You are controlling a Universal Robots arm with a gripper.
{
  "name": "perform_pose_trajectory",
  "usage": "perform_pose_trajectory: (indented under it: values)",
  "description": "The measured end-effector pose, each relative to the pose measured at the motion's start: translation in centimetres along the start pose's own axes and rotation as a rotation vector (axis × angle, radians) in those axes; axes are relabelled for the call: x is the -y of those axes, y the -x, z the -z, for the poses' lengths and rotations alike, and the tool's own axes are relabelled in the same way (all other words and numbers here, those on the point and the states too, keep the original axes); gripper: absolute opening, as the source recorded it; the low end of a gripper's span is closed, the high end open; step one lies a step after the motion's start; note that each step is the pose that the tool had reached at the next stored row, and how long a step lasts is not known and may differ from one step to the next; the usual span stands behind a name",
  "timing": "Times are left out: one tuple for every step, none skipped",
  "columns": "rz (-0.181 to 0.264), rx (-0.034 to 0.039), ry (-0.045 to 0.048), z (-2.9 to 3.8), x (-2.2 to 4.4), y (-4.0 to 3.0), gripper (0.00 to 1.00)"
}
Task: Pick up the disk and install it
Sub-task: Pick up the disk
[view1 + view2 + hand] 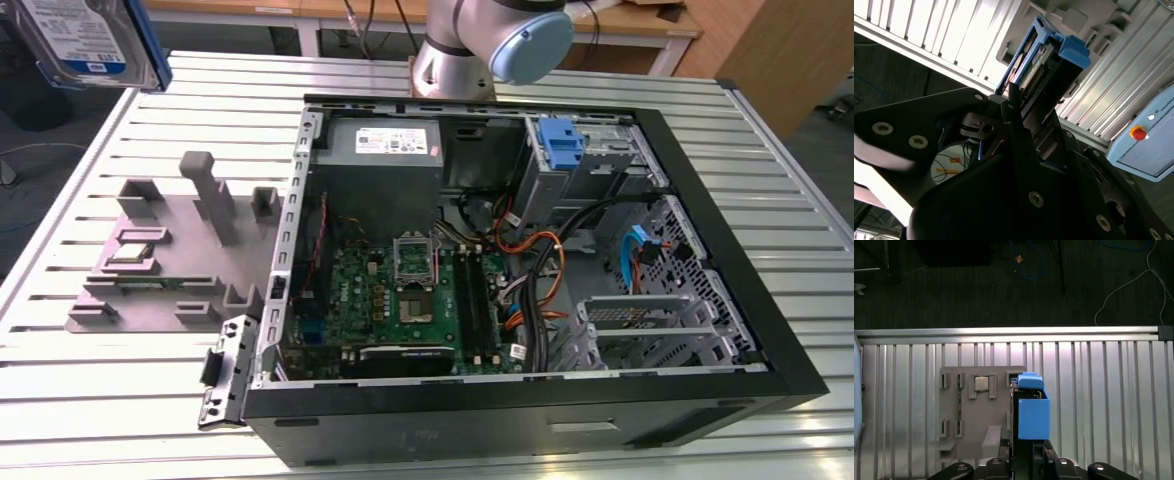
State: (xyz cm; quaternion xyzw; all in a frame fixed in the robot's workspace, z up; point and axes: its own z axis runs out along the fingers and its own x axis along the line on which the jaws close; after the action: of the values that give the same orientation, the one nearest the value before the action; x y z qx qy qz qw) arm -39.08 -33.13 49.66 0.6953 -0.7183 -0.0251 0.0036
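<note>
The gripper (1026, 449) is clamped on the disk (1033, 414), holding it on edge in the air above the grey fixture (971, 412) and clear of it. Blue plastic carrier rails wrap the disk's edges, with a blue tab at the end away from the gripper. In the exterior view its silver face carries a blue-and-white label, but I cannot make out the print. Beside the grey fixture, on the slatted metal table (120, 400), lies the open computer case (534, 425). Inside it is a power supply (384, 142) with a white label.
</note>
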Motion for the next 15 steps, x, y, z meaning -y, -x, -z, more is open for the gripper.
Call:
perform_pose_trajectory:
  values:
    - [0.000, 0.0000, 0.0000, 0.14, 0.00, 0.01, 0.35]
    - [0.000, 0.0000, 0.0001, 0.25, -0.01, 0.01, 0.35]
    - [0.000, 0.0001, -0.0001, 0.28, -0.01, 0.01, 0.35]
    - [0.000, 0.0001, -0.0001, 0.27, -0.01, 0.01, 0.35]
    - [0.000, 0.0001, -0.0002, 0.28, -0.01, 0.01, 0.35]
    - [0.000, 0.0001, -0.0002, 0.28, -0.01, 0.01, 0.35]
    - [0.000, 0.0001, -0.0001, 0.28, -0.01, 0.01, 0.35]
    - [0.000, 0.0000, 0.0000, 0.29, 0.04, 0.01, 0.35]
    - [0.000, 0.0000, 0.0000, 0.29, 0.13, 0.01, 0.35]
    - [0.000, 0.0000, 0.0000, 0.30, 0.24, 0.01, 0.35]
    - [0.000, 0.0000, 0.0000, 0.30, 0.36, 0.02, 0.35]
    - [0.000, 0.0000, 0.0000, 0.31, 0.51, 0.03, 0.35]
    - [0.000, 0.0000, 0.0000, 0.31, 0.72, 0.03, 0.35]
    - [0.000, 0.0001, -0.0001, 0.32, 0.94, 0.04, 0.35]
    - [0.000, 0.0000, 0.0000, 0.33, 1.15, 0.05, 0.35]
